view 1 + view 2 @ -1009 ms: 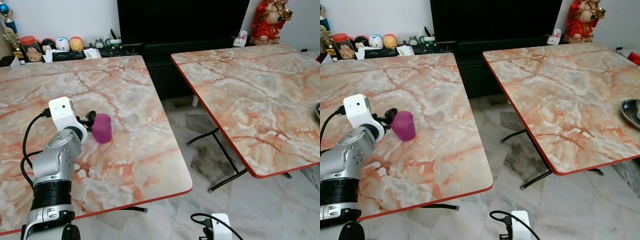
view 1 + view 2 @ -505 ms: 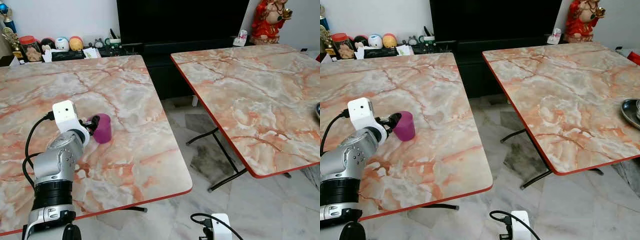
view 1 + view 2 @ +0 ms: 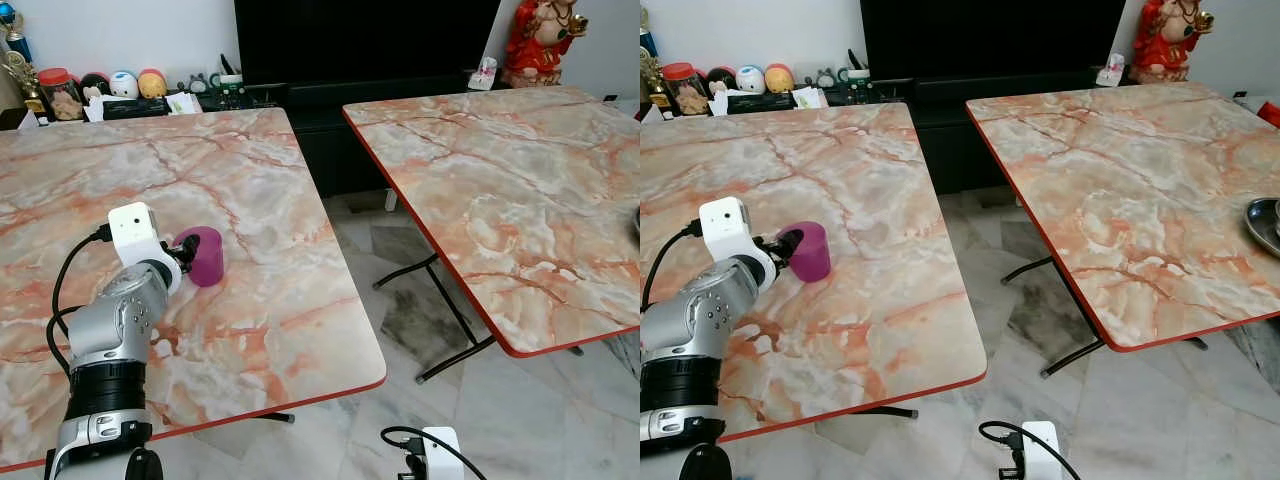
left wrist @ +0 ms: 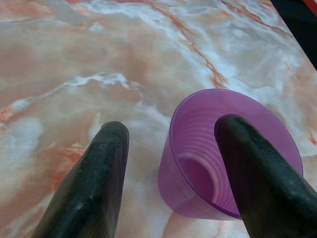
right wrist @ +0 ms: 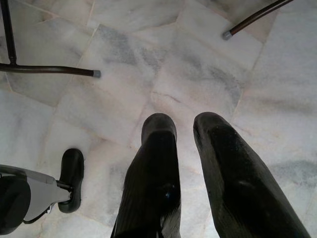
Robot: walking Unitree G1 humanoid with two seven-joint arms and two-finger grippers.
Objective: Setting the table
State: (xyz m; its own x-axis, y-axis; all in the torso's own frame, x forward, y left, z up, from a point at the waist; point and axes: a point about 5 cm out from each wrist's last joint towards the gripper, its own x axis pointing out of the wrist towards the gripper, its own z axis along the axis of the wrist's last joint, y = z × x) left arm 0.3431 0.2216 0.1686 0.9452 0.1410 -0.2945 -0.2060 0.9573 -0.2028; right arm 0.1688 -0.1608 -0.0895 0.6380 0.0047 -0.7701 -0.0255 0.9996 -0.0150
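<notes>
Across the lower left of the head views spreads a square folding table [image 3: 250, 330] with a glossy pink-and-white marbled top and a thin red edge; a second marbled table [image 3: 520, 210] of the same make stands to its right, apart from it, with pale veined marble floor tiles [image 3: 520, 420] showing between and below them. Behind both runs a low black cabinet [image 3: 330, 95] under a large dark screen, with small jars and round figures at its left end and a red seated statuette [image 3: 538, 40] at its right.

On the near table, towards its right half, stands a small purple translucent plastic cup [image 3: 206, 255], upright, mouth up, its long axis vertical; it tapers towards the base and its inner wall is finely ribbed. The silver left arm reaches over the tabletop to it, and the left gripper [image 4: 171, 148] straddles the cup's near wall: one matte black finger [image 4: 257, 173] is inside the cup, the other outside beside it, a gap between them about the width of the wall plus some clear table.

Low beside the table, the right gripper [image 5: 185, 134] hangs above the floor tiles, its two black fingers nearly together with only a slim gap.
</notes>
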